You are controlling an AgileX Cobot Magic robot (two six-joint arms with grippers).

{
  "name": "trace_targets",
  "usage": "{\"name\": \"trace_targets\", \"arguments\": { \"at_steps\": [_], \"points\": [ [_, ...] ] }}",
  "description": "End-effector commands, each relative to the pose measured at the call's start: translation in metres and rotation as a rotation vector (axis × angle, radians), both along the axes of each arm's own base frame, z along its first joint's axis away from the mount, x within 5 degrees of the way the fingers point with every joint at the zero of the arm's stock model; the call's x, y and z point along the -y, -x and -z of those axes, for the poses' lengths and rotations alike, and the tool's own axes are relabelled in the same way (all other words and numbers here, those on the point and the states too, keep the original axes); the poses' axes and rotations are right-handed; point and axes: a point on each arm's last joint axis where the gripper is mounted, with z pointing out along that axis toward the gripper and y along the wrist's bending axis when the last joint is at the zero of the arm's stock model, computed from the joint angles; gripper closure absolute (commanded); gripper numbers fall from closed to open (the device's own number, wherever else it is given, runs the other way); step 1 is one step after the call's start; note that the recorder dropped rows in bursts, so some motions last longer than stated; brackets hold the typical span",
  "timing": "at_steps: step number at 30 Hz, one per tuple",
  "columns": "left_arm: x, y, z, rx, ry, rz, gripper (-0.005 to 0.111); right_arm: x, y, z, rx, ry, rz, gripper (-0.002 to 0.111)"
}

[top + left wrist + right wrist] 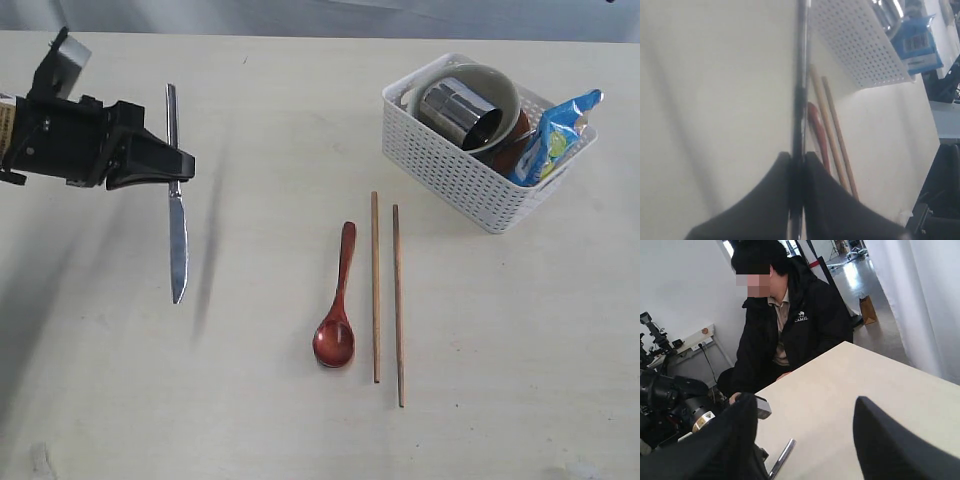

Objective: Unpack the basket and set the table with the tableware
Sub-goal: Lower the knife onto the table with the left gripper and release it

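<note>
My left gripper (178, 168) hangs over the left part of the table (480, 350), shut on the handle of a steel knife (177, 230) whose blade points toward the front edge. The left wrist view shows the knife (801, 75) pinched between the closed fingers (815, 200). A red-brown spoon (337, 300) and two chopsticks (376, 290) lie side by side mid-table. The white basket (450, 165) at the back right holds a steel cup (460, 110), a cream bowl (500, 80) and a brown plate (517, 138). My right gripper (805, 405) is open and empty, outside the exterior view.
A blue snack packet (555, 135) stands in the basket's right end. A person in a black jacket (785, 315) sits beyond the table's edge in the right wrist view, which also catches the left arm (675, 400) and the knife's handle (782, 457).
</note>
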Motion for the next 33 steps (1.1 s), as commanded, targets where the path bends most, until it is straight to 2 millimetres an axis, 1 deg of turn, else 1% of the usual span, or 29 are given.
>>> {"name": "trace_targets", "arguments": {
  "at_steps": [1, 6, 9, 13, 33],
  "points": [
    [-0.002, 0.001, 0.028, -0.101, -0.015, 0.024, 0.107, 0.001, 0.001, -0.004, 0.008, -0.016, 0.005, 0.054],
    [-0.002, -0.002, 0.051, -0.172, -0.011, 0.030, 0.107, 0.001, 0.001, -0.004, 0.008, -0.016, 0.005, 0.054],
    [-0.002, -0.004, 0.054, -0.170, -0.008, 0.041, 0.107, 0.001, 0.001, -0.004, 0.008, -0.016, 0.005, 0.054],
    [-0.003, -0.007, 0.054, -0.161, -0.019, 0.036, 0.107, 0.001, 0.001, -0.004, 0.008, -0.016, 0.005, 0.054],
    [-0.003, -0.007, 0.054, -0.153, -0.019, 0.044, 0.107, 0.001, 0.001, -0.004, 0.008, -0.016, 0.005, 0.054]
  ]
}}
